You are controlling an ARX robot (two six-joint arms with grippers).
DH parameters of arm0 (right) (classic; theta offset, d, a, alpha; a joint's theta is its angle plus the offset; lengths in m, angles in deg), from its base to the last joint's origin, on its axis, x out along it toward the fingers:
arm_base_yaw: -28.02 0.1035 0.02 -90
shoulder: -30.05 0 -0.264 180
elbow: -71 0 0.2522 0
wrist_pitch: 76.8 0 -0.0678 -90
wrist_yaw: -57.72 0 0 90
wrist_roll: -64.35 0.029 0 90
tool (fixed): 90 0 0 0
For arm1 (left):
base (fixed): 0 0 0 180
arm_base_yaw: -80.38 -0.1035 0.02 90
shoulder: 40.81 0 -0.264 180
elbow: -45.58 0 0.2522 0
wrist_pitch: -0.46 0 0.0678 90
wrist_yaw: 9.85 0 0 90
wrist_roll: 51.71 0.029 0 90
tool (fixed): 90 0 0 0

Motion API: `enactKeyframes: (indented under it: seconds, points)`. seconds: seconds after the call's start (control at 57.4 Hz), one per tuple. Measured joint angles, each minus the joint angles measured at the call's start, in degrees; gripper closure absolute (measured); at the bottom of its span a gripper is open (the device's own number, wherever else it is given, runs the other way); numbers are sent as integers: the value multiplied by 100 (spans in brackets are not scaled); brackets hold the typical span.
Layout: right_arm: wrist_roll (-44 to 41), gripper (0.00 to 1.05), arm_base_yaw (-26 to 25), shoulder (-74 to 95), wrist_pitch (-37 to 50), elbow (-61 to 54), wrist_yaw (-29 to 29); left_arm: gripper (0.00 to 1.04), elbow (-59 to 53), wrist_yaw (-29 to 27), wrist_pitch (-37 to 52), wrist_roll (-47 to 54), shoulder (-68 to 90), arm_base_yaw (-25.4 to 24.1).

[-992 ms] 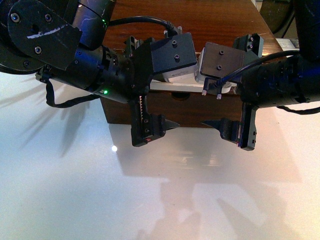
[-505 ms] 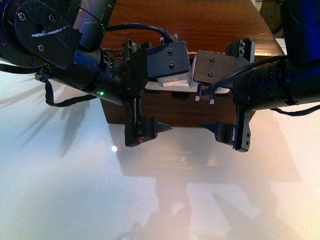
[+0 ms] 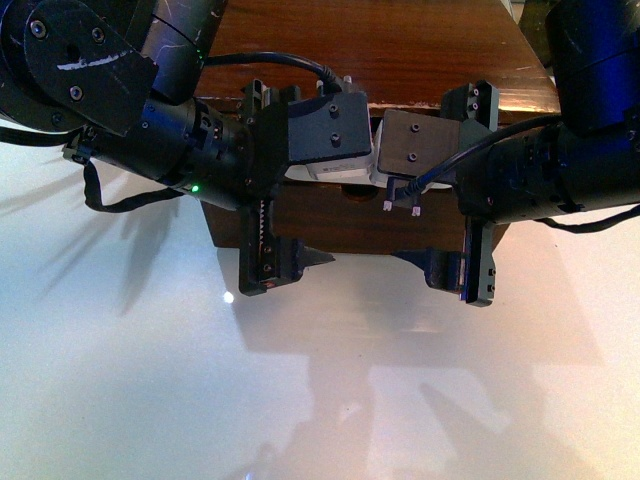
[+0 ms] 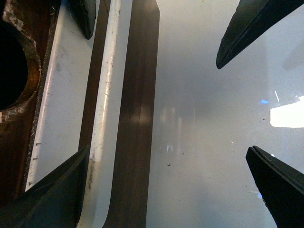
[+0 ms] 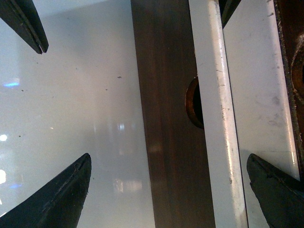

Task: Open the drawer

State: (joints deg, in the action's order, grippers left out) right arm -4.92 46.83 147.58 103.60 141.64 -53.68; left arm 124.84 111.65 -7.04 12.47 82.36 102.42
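The drawer (image 4: 66,95) has a scratched whitish front, a long white bar handle (image 4: 105,95) and a notch in its dark top edge. It also shows in the right wrist view (image 5: 256,95) with its handle (image 5: 213,95). My left gripper (image 4: 168,154) is open with its jaws either side of the handle: one finger over the whitish front, the other over the table. My right gripper (image 5: 168,159) is open and straddles the handle the same way. In the front view both grippers, left (image 3: 315,180) and right (image 3: 420,185), hang before the cabinet and partly hide the handle.
A plain dark drawer front (image 5: 166,118) with only a notch sits below the handle, next to the glossy white table (image 3: 150,380). The brown cabinet top (image 3: 380,40) lies behind the arms. Each wrist view shows the other gripper's fingers (image 4: 251,23) close by.
Both grippers have shifted a little left and drawn slightly away from the cabinet front. The white handle that showed between the wrist cameras still partly shows there.
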Motion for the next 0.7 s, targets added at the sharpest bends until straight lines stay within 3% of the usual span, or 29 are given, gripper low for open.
enactKeyframes:
  seconds: [0.696]
  points:
    - [-153, 9, 179, -2, -151, -166, 136, 8, -140, 13, -70, 616, -55, -9]
